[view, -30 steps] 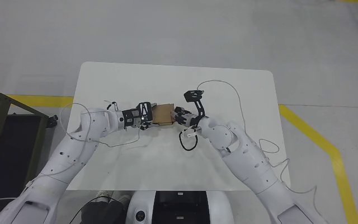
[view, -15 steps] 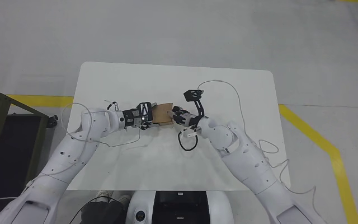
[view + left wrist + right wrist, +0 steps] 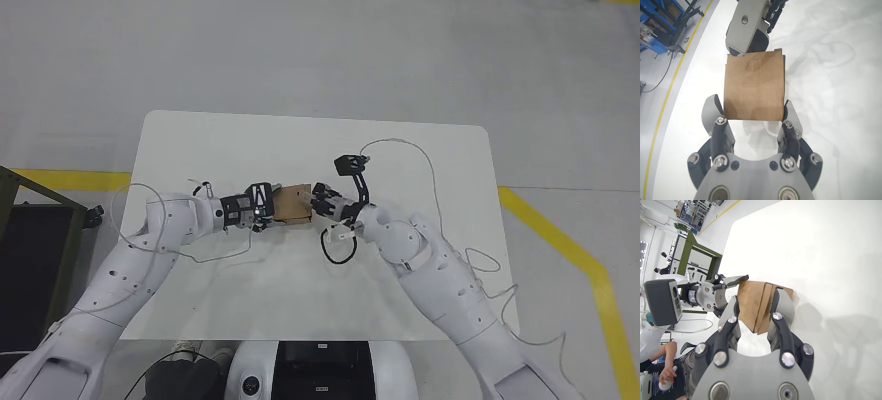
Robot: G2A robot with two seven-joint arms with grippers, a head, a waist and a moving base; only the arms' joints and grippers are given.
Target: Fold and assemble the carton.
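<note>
The smooth white worktop (image 3: pixel 420 160) is partly hidden under the arms. Over its middle hangs the flat brown cardboard carton (image 3: pixel 292 202), its right end covered. The left gripper (image 3: pixel 752 107) squeezes its left end. The right gripper (image 3: pixel 756 300) opens around the layered right flaps.

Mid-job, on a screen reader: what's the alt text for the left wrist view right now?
A flat brown carton is held above the white table, with the left gripper clamping its near end across the two side edges. The right gripper comes in from the opposite side and meets the carton's far edge.
</note>
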